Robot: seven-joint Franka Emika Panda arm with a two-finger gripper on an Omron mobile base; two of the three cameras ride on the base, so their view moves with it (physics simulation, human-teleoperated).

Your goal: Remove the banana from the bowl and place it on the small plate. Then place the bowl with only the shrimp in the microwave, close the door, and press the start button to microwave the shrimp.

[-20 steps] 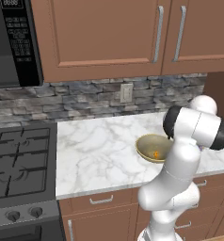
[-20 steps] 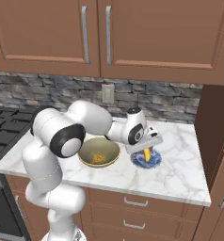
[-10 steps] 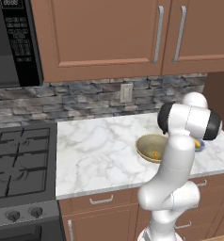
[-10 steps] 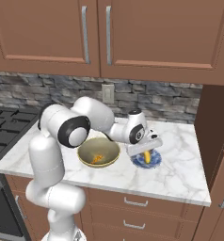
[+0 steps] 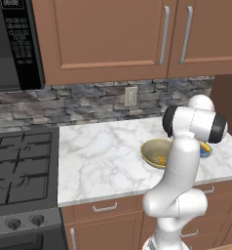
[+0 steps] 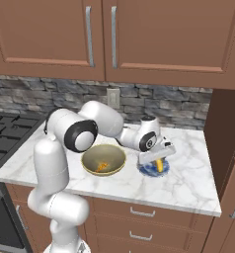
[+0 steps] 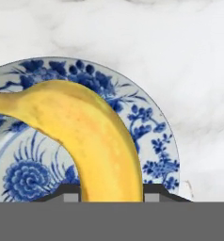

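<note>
Big black microwave point(image 5: 13, 44) sits up and well off to the side of the fingers, above the stove point(image 5: 20, 171), nowhere near the action. The marble counter point(image 6: 188, 173) spreads out beneath the fingers, and the white arm point(image 6: 104, 121) reaches across it, bent low over the far end. The bowl point(image 6: 103, 160) rests on the counter just beside the fingers, on the arm's side of them, apart from the plate. Now the gripper point(image 6: 156, 159) is down low over the small plate point(image 7: 151, 141), blue-patterned and lying directly under the fingertips. And there's the banana point(image 7: 95, 136), clamped between the two fingers: the dark tips point(image 7: 154, 190) press against its sides at the thick end, and its curved yellow body arcs away from them across the plate's middle, the thin end swinging out toward the plate's rim. Whether the banana is actually touching the plate or hanging a shade above it, I can't tell. Last and smallest, the shrimp point(image 6: 103, 166), a bright orange speck alone in the bottom of the bowl, well clear of the fingers.
</note>
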